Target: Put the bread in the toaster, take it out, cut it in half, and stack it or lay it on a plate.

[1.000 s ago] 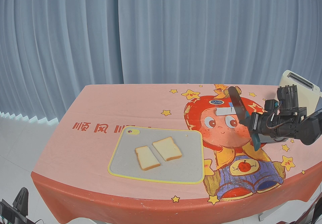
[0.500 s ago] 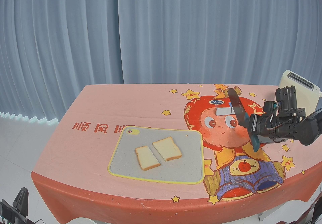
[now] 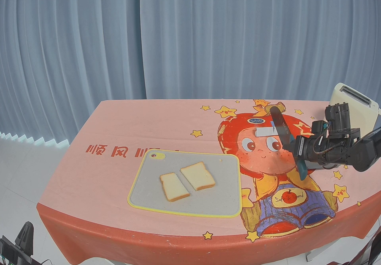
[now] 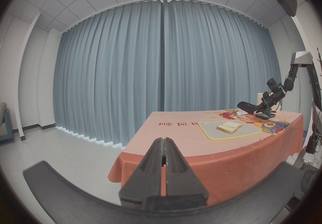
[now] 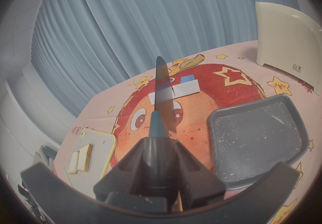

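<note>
A: What sits on the grey cutting board (image 3: 222,202)?
B: The bread, cut in two. The left bread half (image 3: 174,186) and the right bread half (image 3: 198,175) lie flat side by side with a narrow gap between them. The board itself lies near the front edge of the worktop (image 3: 131,126), left of the big cartoon face printed on the cloth.
A: And the knife?
B: The knife (image 3: 279,122) is in the right arm's jaws, which are clenched round its teal handle. It hangs in the air above the cartoon face, well to the right of the board, with the dark blade tilted up and away toward the curtain (image 3: 158,27).
A: What lies near that arm?
B: A dark grey plate (image 5: 258,134) with a raised rim rests on the worktop just beside those jaws. The cream toaster (image 3: 355,107) stands behind it at the far right edge.
A: The other side?
B: The left arm's jaws hang low, off the front left corner of the worktop. They are pressed together, grasping nothing.
</note>
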You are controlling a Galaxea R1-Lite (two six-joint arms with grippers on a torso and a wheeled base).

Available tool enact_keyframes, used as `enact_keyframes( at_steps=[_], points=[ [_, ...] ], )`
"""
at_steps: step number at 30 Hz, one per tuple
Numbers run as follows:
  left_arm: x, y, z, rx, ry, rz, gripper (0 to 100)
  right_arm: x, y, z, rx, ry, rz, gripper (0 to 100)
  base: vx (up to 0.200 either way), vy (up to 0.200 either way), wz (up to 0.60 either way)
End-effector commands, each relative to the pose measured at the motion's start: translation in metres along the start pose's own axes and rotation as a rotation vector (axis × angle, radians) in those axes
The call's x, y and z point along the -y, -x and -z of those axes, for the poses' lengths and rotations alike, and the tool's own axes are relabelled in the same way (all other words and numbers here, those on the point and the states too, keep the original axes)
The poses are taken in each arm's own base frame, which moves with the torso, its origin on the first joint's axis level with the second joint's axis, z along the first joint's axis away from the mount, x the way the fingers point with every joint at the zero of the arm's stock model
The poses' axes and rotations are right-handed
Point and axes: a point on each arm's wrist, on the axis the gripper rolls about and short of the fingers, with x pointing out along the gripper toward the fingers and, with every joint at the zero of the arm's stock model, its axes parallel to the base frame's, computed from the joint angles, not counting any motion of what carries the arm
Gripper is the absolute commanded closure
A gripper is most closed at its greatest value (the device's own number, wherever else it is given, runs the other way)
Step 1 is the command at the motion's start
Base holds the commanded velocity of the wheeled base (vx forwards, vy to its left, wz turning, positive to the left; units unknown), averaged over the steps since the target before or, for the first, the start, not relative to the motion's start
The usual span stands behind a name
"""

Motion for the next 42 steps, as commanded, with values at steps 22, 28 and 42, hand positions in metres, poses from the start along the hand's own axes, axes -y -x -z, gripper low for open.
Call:
enact_keyframes(
  at_steps=[22, 28, 42],
  points=[
    [0.000, -0.001, 0.005, -0.012, 0.000, -0.001, 100, 0.003, -0.011, 0.006, -0.036, -0.003, 0.013, 100, 0.000, 0.000, 0.00],
    [0.000, -0.001, 0.005, -0.012, 0.000, -0.001, 100, 0.003, -0.010, 0.004, -0.028, -0.008, 0.014, 100, 0.000, 0.000, 0.00],
    [0.000, -0.001, 0.005, -0.012, 0.000, -0.001, 100, 0.004, -0.012, 0.006, -0.038, -0.008, 0.015, 100, 0.000, 0.000, 0.00]
  ],
)
